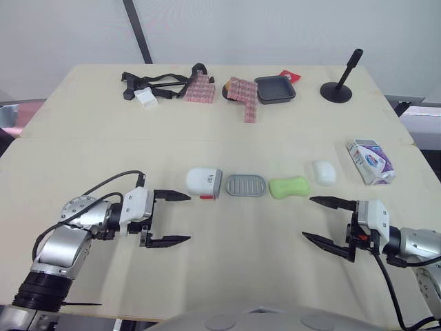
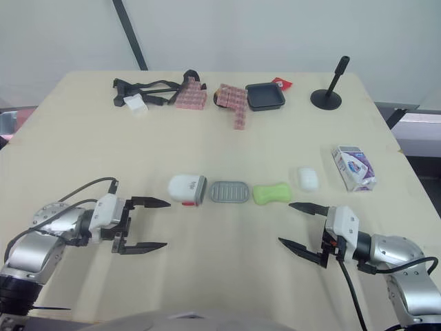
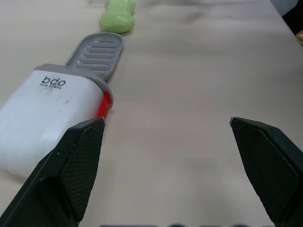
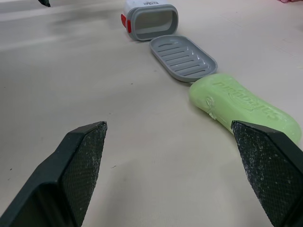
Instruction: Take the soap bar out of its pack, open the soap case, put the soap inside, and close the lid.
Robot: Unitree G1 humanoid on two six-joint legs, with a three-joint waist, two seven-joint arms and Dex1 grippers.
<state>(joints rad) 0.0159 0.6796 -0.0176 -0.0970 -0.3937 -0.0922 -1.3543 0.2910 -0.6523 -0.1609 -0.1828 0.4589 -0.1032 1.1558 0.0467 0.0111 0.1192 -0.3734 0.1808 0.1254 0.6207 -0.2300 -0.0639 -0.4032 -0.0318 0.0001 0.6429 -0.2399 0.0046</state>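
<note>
Cut off: soap case (image 1: 204, 182), in your left wrist view.
Soap (image 1: 289, 187): just ahead of your right hand (image 1: 308, 217), apart.
Hands: left hand (image 1: 189, 218) and right both spread open.

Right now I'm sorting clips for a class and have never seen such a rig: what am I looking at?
A two-armed humanoid robot at a table. Two pictures come from cameras in its head, looking down over its arms; two from a camera on each wrist, looking out between that gripper's black fingers. In a row lie a white soap case, a grey ribbed tray, a green soap bar and a small white piece; the soap pack lies to their right. The left gripper and right gripper are open, holding nothing.
</note>
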